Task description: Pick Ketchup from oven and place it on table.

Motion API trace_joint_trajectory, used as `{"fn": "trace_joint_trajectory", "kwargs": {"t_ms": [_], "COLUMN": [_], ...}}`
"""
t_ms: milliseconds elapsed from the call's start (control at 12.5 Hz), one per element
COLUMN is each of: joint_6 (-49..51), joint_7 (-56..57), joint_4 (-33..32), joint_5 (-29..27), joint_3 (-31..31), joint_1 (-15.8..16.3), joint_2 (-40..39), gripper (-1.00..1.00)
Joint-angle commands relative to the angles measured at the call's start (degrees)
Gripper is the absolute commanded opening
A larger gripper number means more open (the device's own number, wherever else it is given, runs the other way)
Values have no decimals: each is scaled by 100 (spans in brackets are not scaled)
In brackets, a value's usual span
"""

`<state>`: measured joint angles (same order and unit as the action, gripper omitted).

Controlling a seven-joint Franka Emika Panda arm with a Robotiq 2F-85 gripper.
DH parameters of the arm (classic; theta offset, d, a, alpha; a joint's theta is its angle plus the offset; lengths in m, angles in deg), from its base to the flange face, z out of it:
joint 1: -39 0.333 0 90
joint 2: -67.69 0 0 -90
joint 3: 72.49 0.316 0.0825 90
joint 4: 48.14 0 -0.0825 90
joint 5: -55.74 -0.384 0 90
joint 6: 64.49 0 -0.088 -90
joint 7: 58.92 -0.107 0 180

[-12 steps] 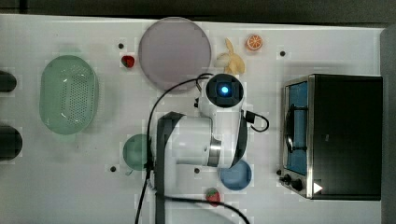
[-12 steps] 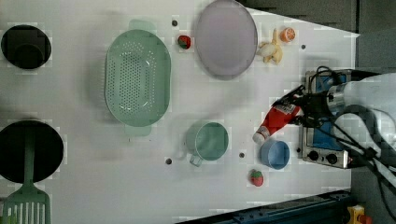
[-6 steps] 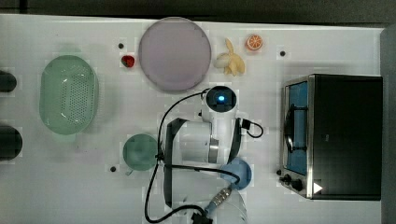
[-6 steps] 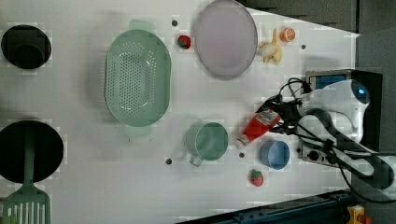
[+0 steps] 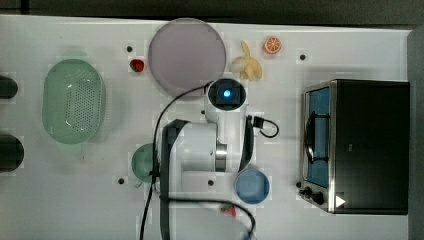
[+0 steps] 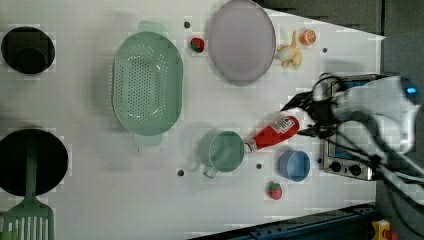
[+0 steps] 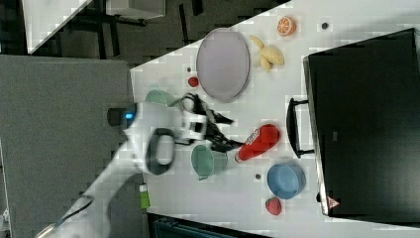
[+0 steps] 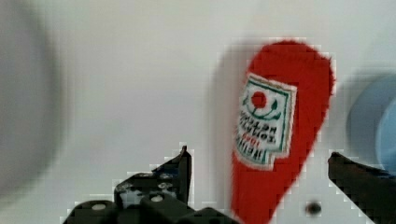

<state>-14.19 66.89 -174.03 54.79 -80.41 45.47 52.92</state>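
We see the ketchup point(image 6: 272, 133) lying on its side on the table point(image 6: 90, 200), mid-right of the left view, cap end next to the green cup point(image 6: 223, 151), the blue bowl point(image 6: 294, 165) just below it. The oven point(image 6: 350, 155) sits at the left view's right edge. In the wrist view the gripper point(image 8: 261, 186) is spread wide, one finger on each side of the bottle point(image 8: 275, 126), neither touching it.
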Motion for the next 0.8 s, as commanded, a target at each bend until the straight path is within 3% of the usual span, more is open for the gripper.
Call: {"fn": "trace_joint_trajectory", "kwargs": {"t_ms": [80,400,800], "joint_6": [753,2276,3556], "joint_7": [-157,-157,-158], "joint_4": [974,2324,3389], "joint_5": [-100,-75,-57], "joint_3": [-52,20,13], "joint_1": [-29,-12,-11], "joint_2": [1087,1461,1461], "gripper": [100,100,100]}}
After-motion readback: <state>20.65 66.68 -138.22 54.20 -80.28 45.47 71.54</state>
